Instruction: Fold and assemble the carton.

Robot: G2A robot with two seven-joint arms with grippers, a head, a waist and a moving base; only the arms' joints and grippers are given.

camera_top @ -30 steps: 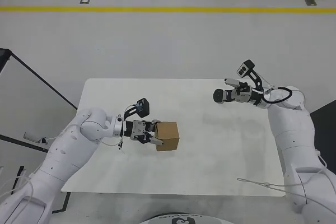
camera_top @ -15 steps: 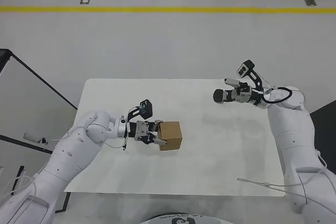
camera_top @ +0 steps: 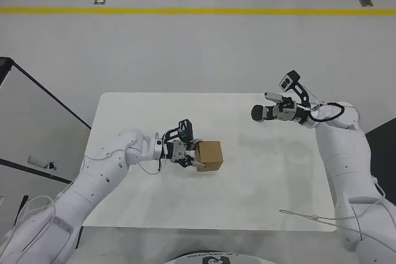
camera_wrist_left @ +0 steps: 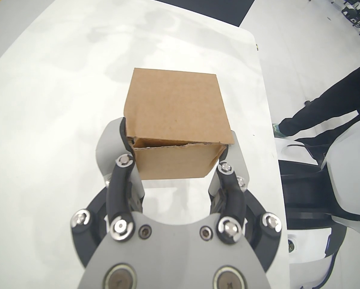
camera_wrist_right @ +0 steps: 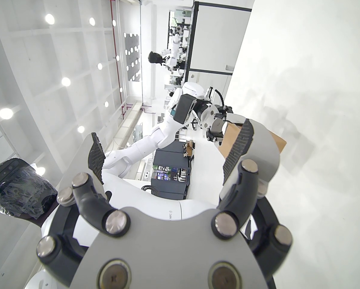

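Left fingers are clamped on the carton, one pad on each side wall at the near end, squeezing it square between them! The carton's a plain brown cube with its lid folded down, though the near edge of that lid looks ragged and there's a small gap at one corner. From above, the left fingers have it side-on, and the carton is right about the middle of the worktop; whether its base actually touches the surface, I can't tell. Over to the other side: right fingers are spread wide with nothing between them, turned sideways and pointing across towards the carton. In the top view those right fingers hang over the far right part of the worktop, well apart from the carton. Each arm comes in from its own side of the worktop.
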